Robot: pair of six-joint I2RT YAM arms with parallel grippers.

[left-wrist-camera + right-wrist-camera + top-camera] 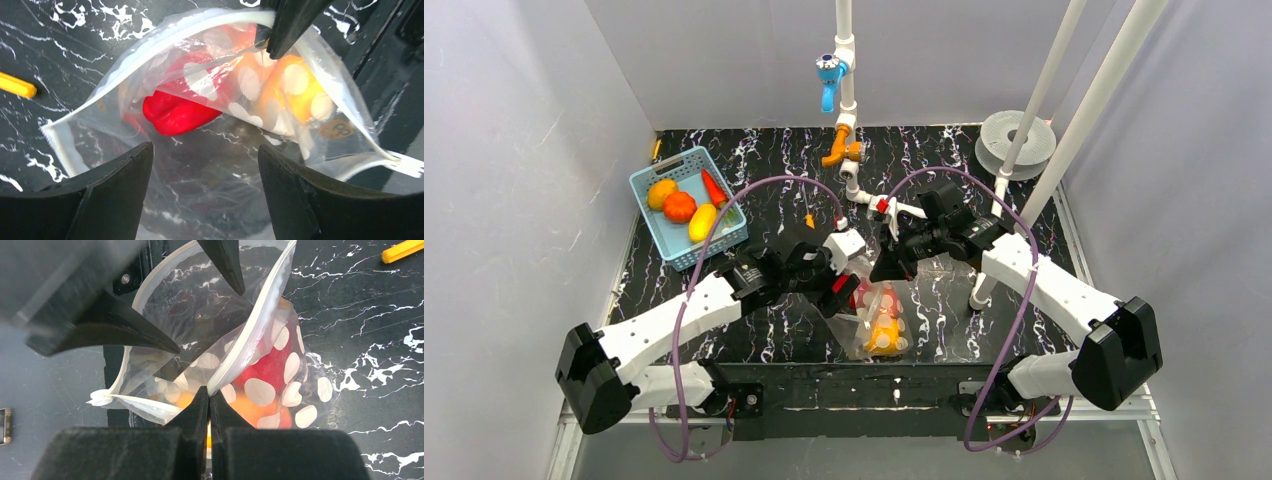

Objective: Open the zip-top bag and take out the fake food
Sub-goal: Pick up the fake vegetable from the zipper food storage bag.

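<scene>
The zip-top bag (pixel 881 325), clear with white dots, lies on the black marbled table near the front edge, its mouth held open. My right gripper (pixel 209 390) is shut on the bag's white zip rim (pixel 250 340) and lifts it. My left gripper (pixel 205 150) is open, with its two fingertips spread inside the bag's mouth, empty. Inside the bag (pixel 240 80) lie a glossy red piece (pixel 175 112) and a yellow-orange piece (pixel 295 90), just ahead of the left fingers. More fake food, orange, red-orange, yellow and a carrot, lies in the light blue basket (pixel 652 225).
A small orange-handled screwdriver (pixel 17 85) lies on the table behind the bag; it also shows in the right wrist view (pixel 402 249). White pipework with a blue tap (pixel 829 75) stands at the back. Two white poles (pixel 1024 130) and a grey spool (pixel 999 125) stand back right.
</scene>
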